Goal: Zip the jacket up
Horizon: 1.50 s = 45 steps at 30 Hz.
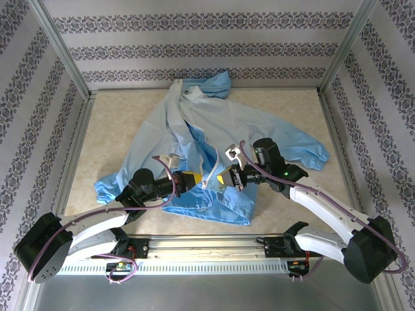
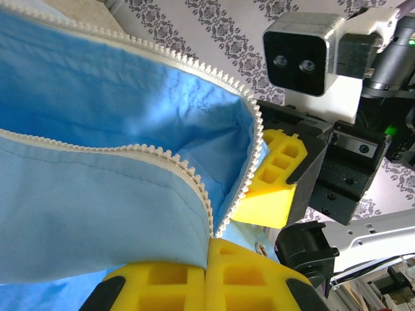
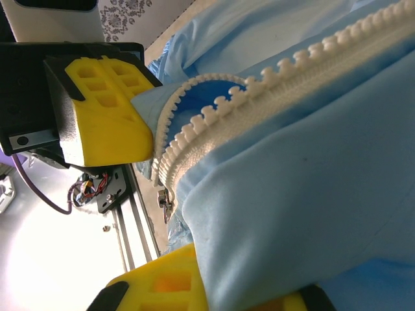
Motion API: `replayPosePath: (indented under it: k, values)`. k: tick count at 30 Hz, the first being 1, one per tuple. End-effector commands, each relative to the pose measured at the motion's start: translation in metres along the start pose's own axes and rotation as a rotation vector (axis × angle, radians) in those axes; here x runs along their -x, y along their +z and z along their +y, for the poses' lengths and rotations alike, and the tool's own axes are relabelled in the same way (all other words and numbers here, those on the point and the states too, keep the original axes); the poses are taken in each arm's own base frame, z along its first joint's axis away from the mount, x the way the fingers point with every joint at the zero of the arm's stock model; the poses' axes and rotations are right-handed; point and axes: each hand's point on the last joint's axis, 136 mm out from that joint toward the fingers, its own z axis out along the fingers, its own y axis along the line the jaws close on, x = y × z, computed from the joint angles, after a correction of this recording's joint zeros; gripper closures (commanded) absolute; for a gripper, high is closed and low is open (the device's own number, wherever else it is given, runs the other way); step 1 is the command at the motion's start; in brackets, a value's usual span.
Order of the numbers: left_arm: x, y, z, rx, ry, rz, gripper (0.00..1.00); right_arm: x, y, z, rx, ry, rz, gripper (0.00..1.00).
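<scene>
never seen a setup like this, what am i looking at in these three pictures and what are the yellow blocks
These are two robot arms bolted at the near edge of a table. The overhead picture comes from a fixed camera above and behind them. The other two come from small cameras on each arm's wrist, so they are close-ups. A light-blue jacket lies spread on the table, and its white zipper is open. The yellow blocks are the finger pads of the grippers. The left gripper and the right gripper face each other, each pinching the jacket's front edge near the lower end of the zipper.
</scene>
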Motion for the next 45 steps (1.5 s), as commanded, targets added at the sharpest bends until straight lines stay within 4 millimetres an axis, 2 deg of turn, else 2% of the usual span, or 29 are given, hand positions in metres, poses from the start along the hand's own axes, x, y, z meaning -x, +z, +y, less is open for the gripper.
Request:
replayPosePath:
  k: [1, 10, 21, 39, 45]
  values:
    - [0.013, 0.000, -0.020, -0.071, 0.055, -0.050, 1.00, 0.021, -0.007, 0.014, 0.048, -0.049, -0.061, 1.00]
    - [0.016, -0.004, -0.013, -0.042, 0.032, -0.099, 1.00, 0.022, -0.009, 0.019, 0.073, -0.063, -0.070, 1.00]
    - [0.015, -0.005, -0.023, -0.098, 0.026, -0.092, 1.00, 0.022, -0.010, 0.018, 0.066, -0.062, -0.077, 1.00]
    - [0.001, -0.003, -0.023, -0.145, -0.014, -0.048, 1.00, 0.027, -0.011, 0.017, 0.058, -0.050, -0.086, 1.00]
    - [0.004, -0.005, -0.022, -0.137, -0.010, -0.068, 1.00, 0.025, -0.011, 0.016, 0.055, -0.046, -0.085, 1.00]
